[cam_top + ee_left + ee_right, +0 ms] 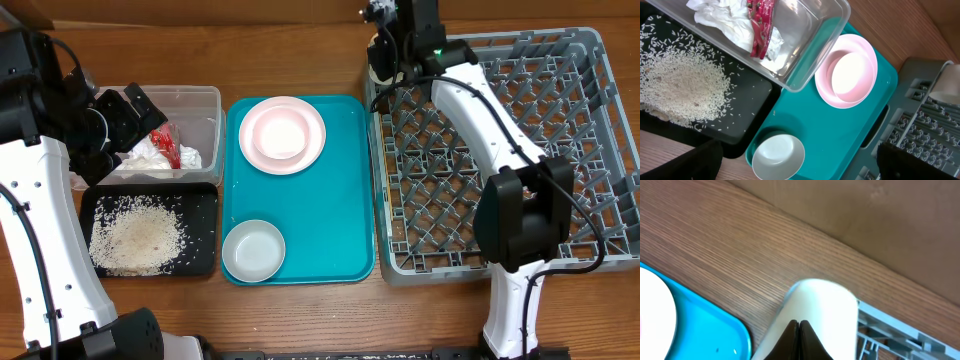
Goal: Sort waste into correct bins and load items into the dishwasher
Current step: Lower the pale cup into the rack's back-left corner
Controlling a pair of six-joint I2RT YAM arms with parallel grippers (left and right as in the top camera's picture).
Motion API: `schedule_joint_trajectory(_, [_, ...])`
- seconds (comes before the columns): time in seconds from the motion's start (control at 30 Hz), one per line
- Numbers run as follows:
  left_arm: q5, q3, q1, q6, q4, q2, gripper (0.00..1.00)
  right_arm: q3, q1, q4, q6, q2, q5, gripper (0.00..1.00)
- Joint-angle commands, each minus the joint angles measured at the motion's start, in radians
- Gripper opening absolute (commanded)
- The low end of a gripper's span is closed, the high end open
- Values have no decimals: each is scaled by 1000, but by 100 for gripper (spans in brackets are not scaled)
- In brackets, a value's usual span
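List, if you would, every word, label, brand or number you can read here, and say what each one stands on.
No text can be read in any view.
red wrapper in the clear tub: pale marks that may be print, too crumpled and blurred to read.
pink plate, white cup, teal tray, dish rack: no markings show.

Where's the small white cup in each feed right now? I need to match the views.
Overhead: the small white cup is at the upper left corner of the grey dish rack, mostly hidden by the arm.
Left wrist: at the right edge, over the rack's rim.
Right wrist: bottom centre, behind the right end effector, whose tips are together.
Shared landmark: the teal tray, left of the cup in all three.
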Motion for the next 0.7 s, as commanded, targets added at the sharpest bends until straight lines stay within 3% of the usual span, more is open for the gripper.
schedule_joint_trajectory(0.0, [7,13,-1,18,2,-1,100,2,-15,-23,8,-1,17,4])
schedule_joint_trajectory(0.67, [6,13,-1,18,9,-1,100,2,-15,-196,7,-26,72,4])
